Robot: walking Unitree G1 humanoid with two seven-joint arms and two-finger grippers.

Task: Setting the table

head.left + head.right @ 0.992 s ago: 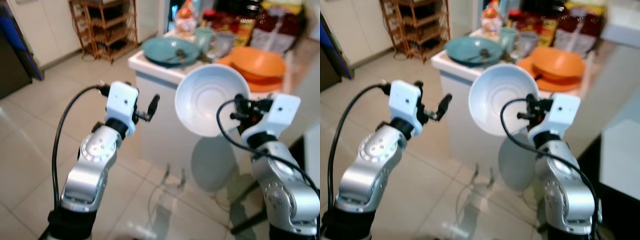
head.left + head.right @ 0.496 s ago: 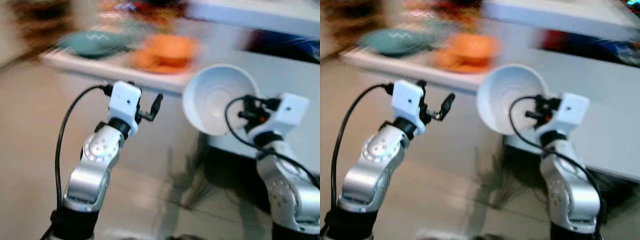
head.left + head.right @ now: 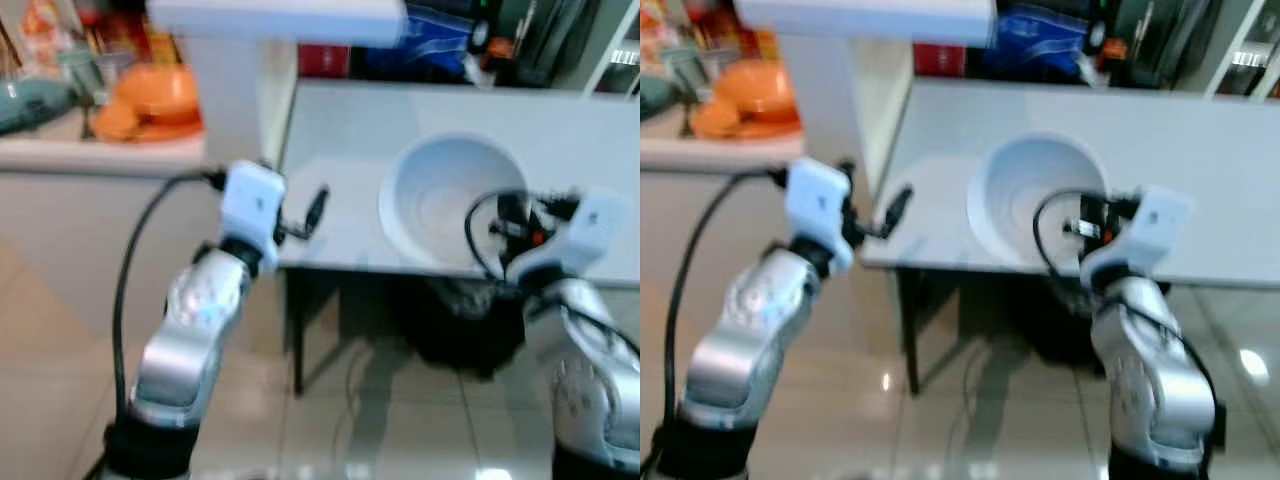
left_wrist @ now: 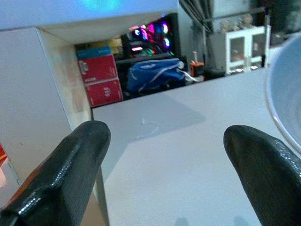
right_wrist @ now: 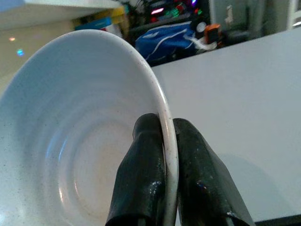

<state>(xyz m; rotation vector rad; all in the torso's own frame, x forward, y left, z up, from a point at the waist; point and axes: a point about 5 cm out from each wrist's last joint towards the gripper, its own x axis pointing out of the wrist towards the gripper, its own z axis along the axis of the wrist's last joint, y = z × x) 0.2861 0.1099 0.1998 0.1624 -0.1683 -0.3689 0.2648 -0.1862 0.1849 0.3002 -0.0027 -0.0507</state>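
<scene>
Ahead of both sets of fingers lies a pale, bare worktop (image 3: 420, 130), the place for table setting. Pinched at its rim between the right gripper (image 5: 162, 162)'s fingers, one inside and one outside, a white bowl (image 3: 450, 200) hangs tilted above the near edge. The carrying step seems underway; next comes lowering it flat and letting go. The left gripper (image 4: 164, 165) hovers beside it, fingers wide, holding nothing.

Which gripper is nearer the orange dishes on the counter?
Left. The left gripper hangs open, off to the right of the orange dishes; the right gripper, clamped on the white bowl rim, is farther right.
</scene>
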